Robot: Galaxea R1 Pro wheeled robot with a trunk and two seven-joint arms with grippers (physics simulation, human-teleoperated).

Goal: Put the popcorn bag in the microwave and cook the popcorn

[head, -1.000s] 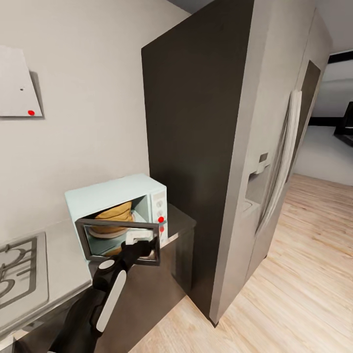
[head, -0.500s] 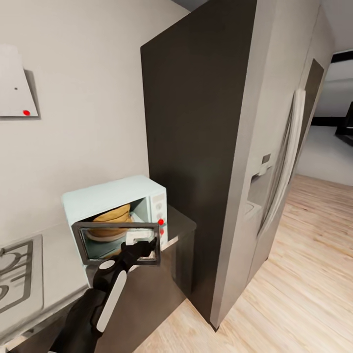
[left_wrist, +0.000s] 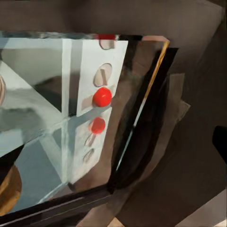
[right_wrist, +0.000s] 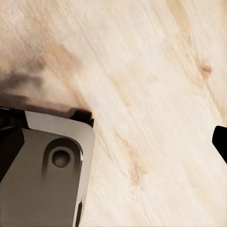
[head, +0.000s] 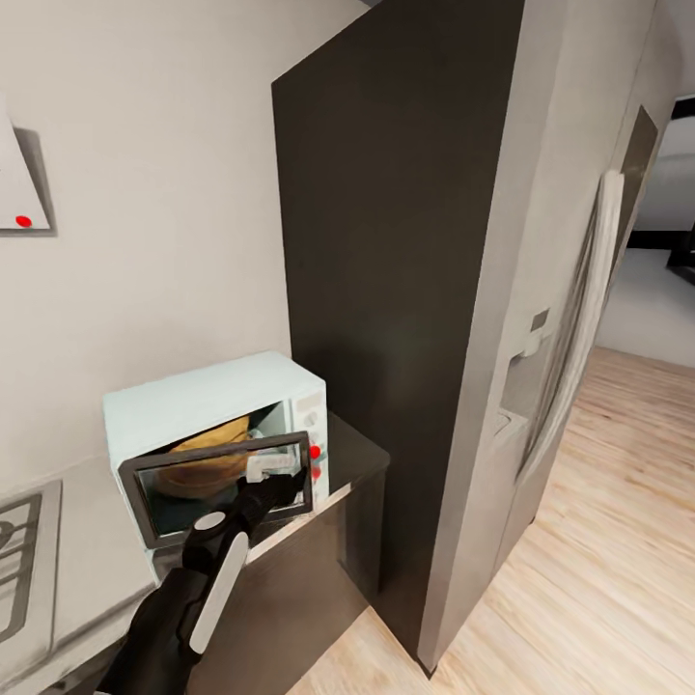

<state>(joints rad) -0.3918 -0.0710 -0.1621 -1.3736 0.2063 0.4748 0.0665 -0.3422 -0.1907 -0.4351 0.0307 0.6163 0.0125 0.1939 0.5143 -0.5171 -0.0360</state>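
The pale-blue microwave point(head: 208, 401) stands on the grey countertop point(head: 87, 550) against the tall dark cabinet. Its dark-framed glass door point(head: 222, 487) is partly swung in, with a gap still at the top. The tan popcorn bag point(head: 220, 442) sits inside on the turntable, seen above and through the glass; its edge point(left_wrist: 7, 189) also shows in the left wrist view. No popcorn kernels are visible. My left gripper point(head: 270, 471) presses on the door's free edge beside the knob panel point(left_wrist: 97, 101), fingers apart with nothing between them. My right gripper point(right_wrist: 113, 142) hangs open over the wood floor.
A tall dark cabinet side point(head: 386, 290) and a grey fridge point(head: 560, 319) stand right of the microwave. The gas hob point(head: 19, 569) lies at the far left and the white hood point(head: 14, 183) above it. Wood floor point(head: 598, 541) opens to the right. My grey base point(right_wrist: 47, 175) is below the right gripper.
The microwave door has swung further towards shut under my left gripper. The head camera has moved closer, so the hood and hob have slid left and the fridge right.
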